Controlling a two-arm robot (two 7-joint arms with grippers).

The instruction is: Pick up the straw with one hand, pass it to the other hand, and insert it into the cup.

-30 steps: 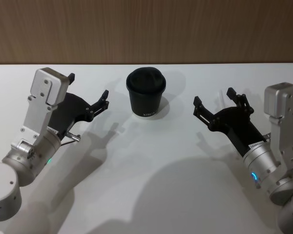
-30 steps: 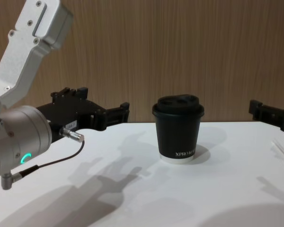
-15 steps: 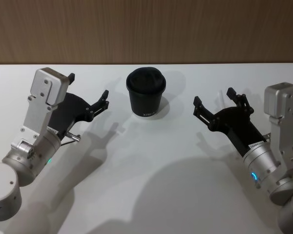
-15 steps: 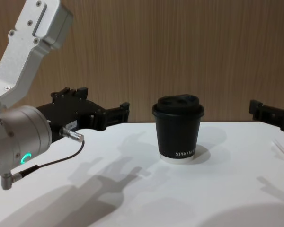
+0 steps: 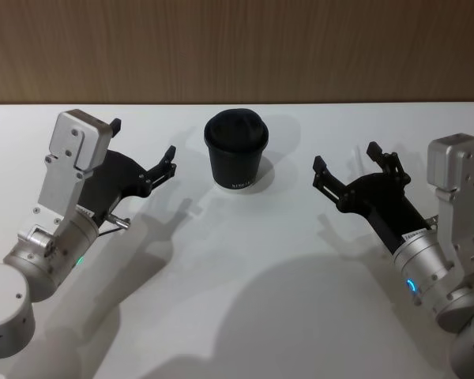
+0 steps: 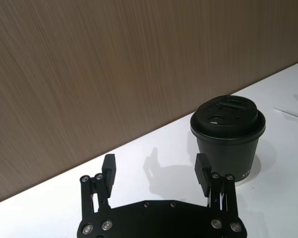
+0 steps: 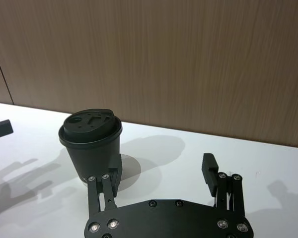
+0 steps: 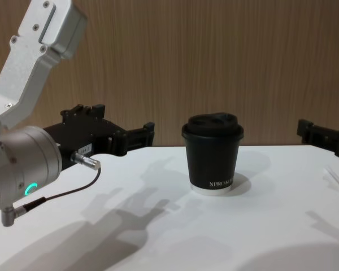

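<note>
right gripper (image 5: 345,156) hung just above the table (image 5: 245,260) at 3 o'clock of the cup (image 5: 235,154), jaws wide apart, nothing in them. the straw (image 8: 336,177) lay flat on the table close under that gripper, also about 3 o'clock of the cup and well apart from it. left gripper (image 5: 142,138) sat at 9 o'clock of the cup, jaws apart too, empty, pointed toward the cup. the cup stood upright at 12 o'clock of the table, lid (image 6: 227,113) on, with small openings in its top.

judgement: the straw looked very light, thin and hollow, likely to roll or skid on the smooth top and to crush under a hard pinch. best taken gently across its width, near one end, so the middle stays free for the left gripper at handover and the far end stays free for the lid opening.
</note>
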